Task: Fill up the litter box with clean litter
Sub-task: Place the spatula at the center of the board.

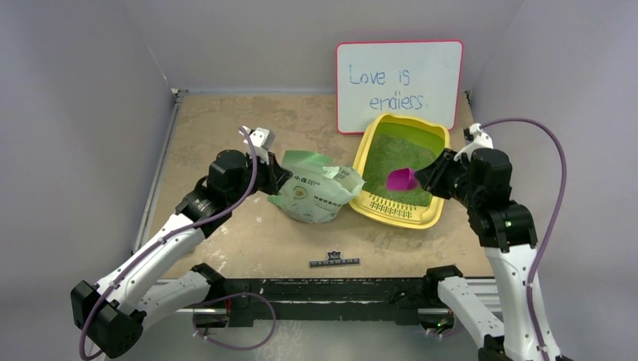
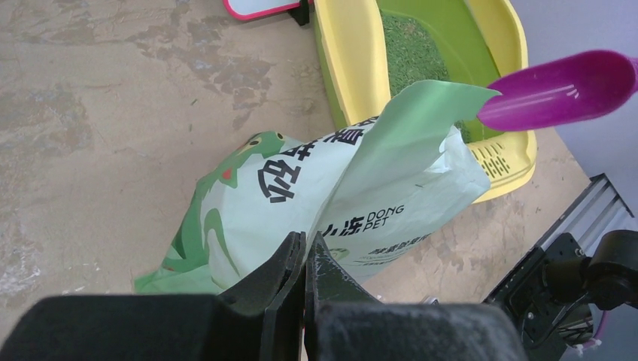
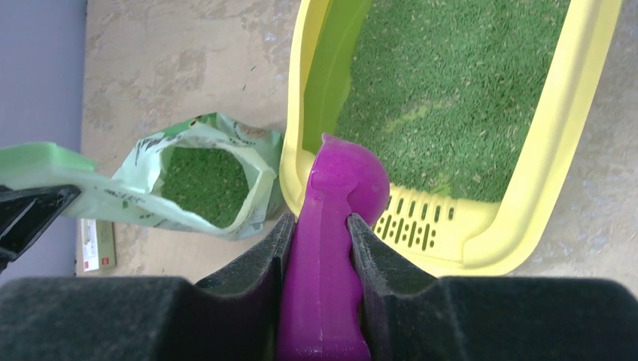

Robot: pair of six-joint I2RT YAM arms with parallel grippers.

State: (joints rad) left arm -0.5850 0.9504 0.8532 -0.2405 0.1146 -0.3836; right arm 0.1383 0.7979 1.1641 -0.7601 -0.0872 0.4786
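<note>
Right end effector is clamped on handle of the magenta scoop, bowl over grille end of the litter box. Clean litter covers the box floor; more sits in the bag just beside it. Left end effector pinches the bag flap, mouth open. I judge we are btw scoops: next move needs scoop swung into bag mouth w/o catching the flap.
</note>
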